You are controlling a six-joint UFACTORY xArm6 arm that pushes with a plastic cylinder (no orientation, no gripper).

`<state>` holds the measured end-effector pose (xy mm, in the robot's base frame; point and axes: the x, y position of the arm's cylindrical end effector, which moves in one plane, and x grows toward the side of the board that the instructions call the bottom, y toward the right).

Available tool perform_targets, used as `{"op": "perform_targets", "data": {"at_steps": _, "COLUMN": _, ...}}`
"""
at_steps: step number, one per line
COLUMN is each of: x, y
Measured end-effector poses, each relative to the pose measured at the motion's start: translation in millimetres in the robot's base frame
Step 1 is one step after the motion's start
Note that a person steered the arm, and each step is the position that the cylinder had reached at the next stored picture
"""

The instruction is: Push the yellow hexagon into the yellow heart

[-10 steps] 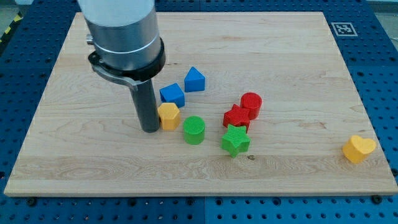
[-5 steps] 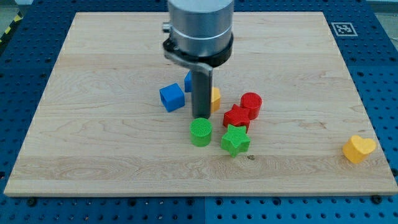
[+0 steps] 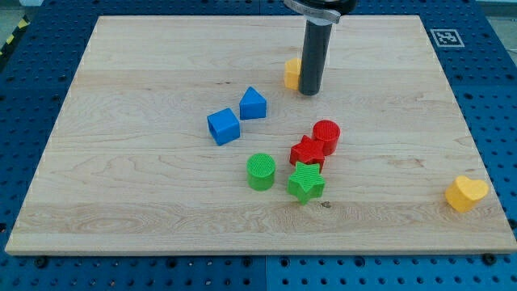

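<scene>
The yellow hexagon (image 3: 292, 73) lies near the view's top centre, partly hidden behind my rod. My tip (image 3: 309, 92) rests on the board just to the right of the hexagon, touching or nearly touching it. The yellow heart (image 3: 466, 193) sits far off at the view's bottom right, near the board's right edge.
A blue cube (image 3: 223, 126) and a blue wedge-shaped block (image 3: 253, 103) lie left of centre. A red cylinder (image 3: 326, 135), a red star (image 3: 307, 152), a green star (image 3: 306, 182) and a green cylinder (image 3: 261, 171) cluster at centre. A marker tag (image 3: 446, 37) sits at the board's top right corner.
My rod swept from the view's left toward the top right. The yellow hexagon was pushed up from beside the blue cube to near the top centre. The green cylinder shifted slightly.
</scene>
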<state>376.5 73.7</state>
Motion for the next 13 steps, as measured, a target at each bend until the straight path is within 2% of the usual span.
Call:
{"op": "perform_targets", "data": {"at_steps": 1, "x": 0.0, "y": -30.3}}
{"op": "perform_targets", "data": {"at_steps": 2, "x": -7.7, "y": -88.0}}
{"op": "perform_targets", "data": {"at_steps": 3, "x": -69.1, "y": -92.7}}
{"op": "perform_targets", "data": {"at_steps": 4, "x": -69.5, "y": -76.2}}
{"op": "perform_targets", "data": {"at_steps": 6, "x": -22.5, "y": -9.4}}
{"op": "perform_targets", "data": {"at_steps": 8, "x": -37.7, "y": 16.7}}
{"op": "perform_targets", "data": {"at_steps": 10, "x": -28.1, "y": 53.3}}
{"op": "perform_targets", "data": {"at_steps": 13, "x": 42.5, "y": 92.8}}
